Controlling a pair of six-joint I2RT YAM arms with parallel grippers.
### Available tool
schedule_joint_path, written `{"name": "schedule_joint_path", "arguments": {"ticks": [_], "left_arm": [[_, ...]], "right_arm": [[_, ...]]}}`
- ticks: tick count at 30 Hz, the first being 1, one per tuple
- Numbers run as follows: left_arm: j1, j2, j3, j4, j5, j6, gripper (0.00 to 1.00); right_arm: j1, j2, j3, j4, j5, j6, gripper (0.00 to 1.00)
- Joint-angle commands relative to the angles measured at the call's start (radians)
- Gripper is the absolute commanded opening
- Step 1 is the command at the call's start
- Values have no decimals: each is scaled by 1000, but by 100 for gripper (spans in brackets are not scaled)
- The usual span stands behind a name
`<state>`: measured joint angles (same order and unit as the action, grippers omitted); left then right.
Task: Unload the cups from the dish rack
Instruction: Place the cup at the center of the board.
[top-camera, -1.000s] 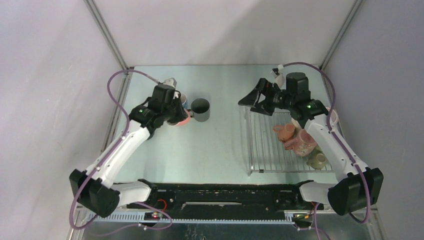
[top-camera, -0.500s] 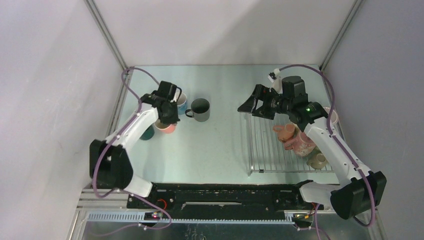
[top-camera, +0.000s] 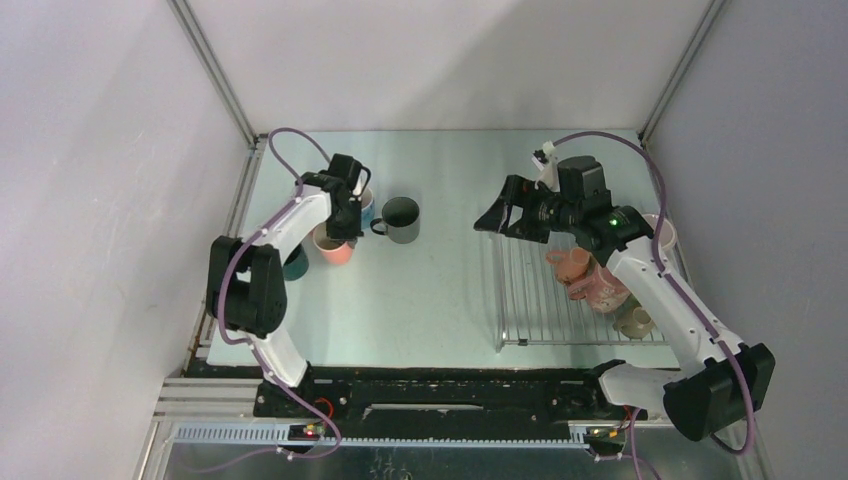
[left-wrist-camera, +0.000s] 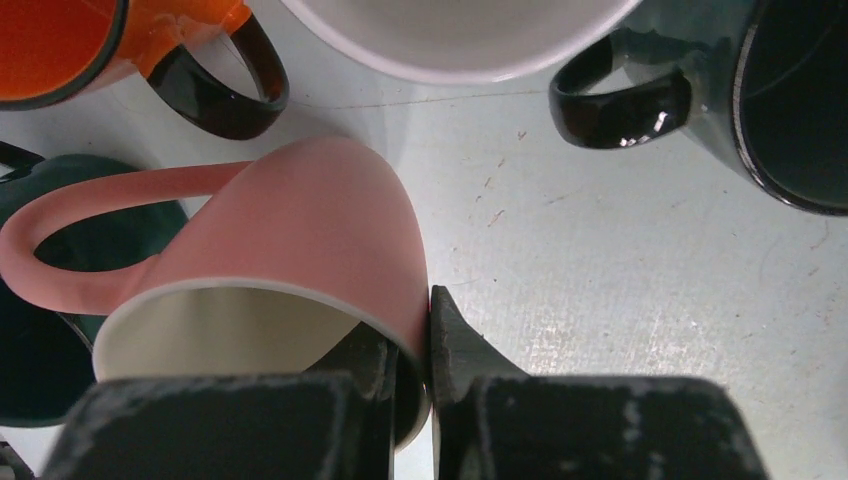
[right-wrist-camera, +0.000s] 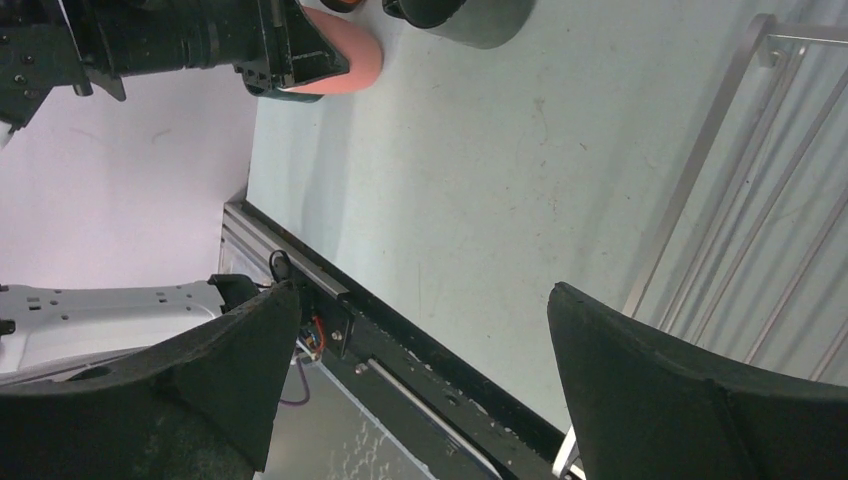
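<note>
Setting pink mug (left-wrist-camera: 300, 230) down, upper left, left pincer (left-wrist-camera: 428, 300) clamped shut on wall; needing release next. Hovering right pincer (right-wrist-camera: 415, 300) wide open, empty, by dish rack (top-camera: 525, 300).

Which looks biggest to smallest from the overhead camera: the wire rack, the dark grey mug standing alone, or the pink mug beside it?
1. The dish rack, by far the largest.
2 and 3. The dark grey mug and the pink mug look about alike. The pink one is partly covered, so I won't rank them.
</note>
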<state>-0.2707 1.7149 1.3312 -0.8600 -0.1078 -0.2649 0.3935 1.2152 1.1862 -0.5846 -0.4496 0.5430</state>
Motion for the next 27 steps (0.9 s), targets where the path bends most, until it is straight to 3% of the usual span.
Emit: {"name": "schedule_joint_path", "arguments": {"ticks": [1,10,20,27], "left_arm": [[21,14,72,-7,-24,36,0],[42,36,36,1,-33,45,2],[49,53,30,9,-52,62,13],[51,47,27,7,-54,67,29]], "right_arm": [[5,-34,6,-19,27,-35,100],[13,-30,6,-44,73,-48,100],[27,-34,7,-73,137,-61,100],[32,-47,6,-97,186,-60,100]]}}
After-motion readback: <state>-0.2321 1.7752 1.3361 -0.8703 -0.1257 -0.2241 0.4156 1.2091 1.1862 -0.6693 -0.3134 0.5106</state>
